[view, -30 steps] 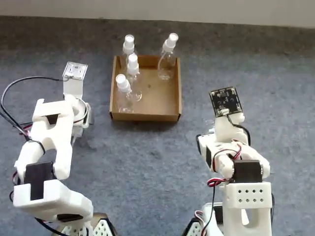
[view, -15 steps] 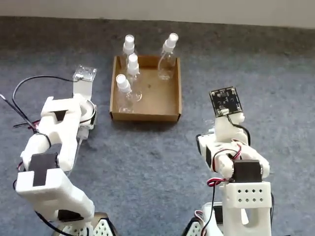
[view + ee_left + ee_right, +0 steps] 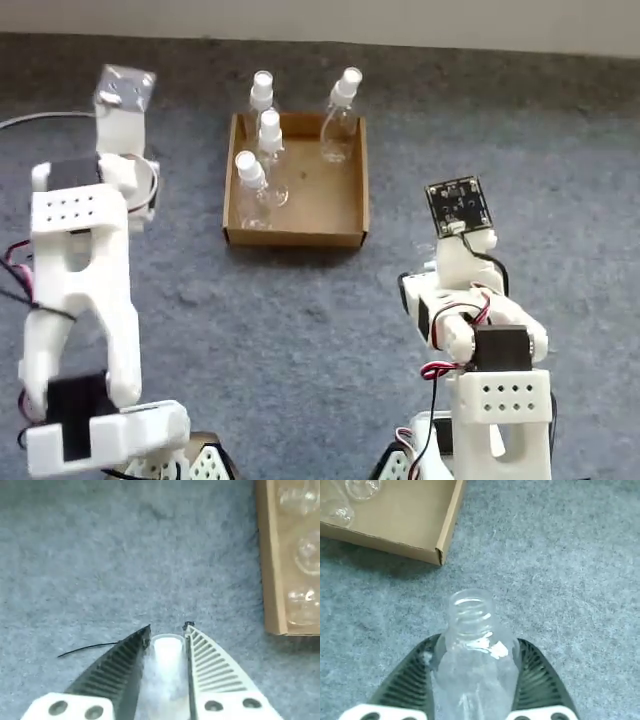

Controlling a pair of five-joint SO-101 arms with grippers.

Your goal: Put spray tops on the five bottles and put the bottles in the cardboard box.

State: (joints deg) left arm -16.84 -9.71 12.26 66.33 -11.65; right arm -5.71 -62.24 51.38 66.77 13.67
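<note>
My left gripper is shut on a white spray top, held over the grey carpet to the left of the cardboard box. In the high view the left arm stands tall at the left of the box. My right gripper is shut on a clear bottle whose threaded neck is bare and open. It is held above the carpet in front of the box's near right corner. Several clear bottles with white spray tops stand in the box.
Grey carpet covers the whole table. A thin black wire lies on it near the left gripper. The right arm is at the lower right, with open carpet between the two arms.
The left arm has risen at the left of the box, carrying the spray top. The right arm and its bottle have not moved.
</note>
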